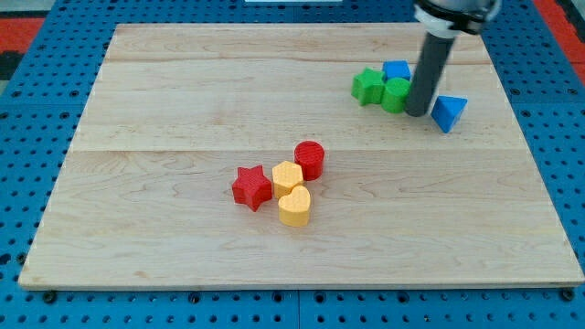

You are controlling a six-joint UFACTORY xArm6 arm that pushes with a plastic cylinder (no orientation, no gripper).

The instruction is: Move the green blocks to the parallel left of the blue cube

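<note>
Camera view: my tip (418, 113), no gripper, touches the green cylinder (397, 94) right of the green star (367, 86); both look light, rigid and slide-prone below-left of the blue cube (397, 70), so push their flanks.

We see wooden board (183, 100) on blue pegboard (37, 183), red star (251, 186) near middle, yellow hexagon (287, 175) & yellow heart (294, 206) just right of star, red cylinder (310, 159) up-right, green, blue blocks far up-right.

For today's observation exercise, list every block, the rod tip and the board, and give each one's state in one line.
green star block: flat, touching the other green block.
green round block: against my tip.
blue cube: behind the green blocks, partly hidden.
blue triangular block: alone, right of my tip.
red star, red cylinder, yellow hexagon, yellow heart: clustered mid-board.
my tip: down on the board.
board: flat.
</note>
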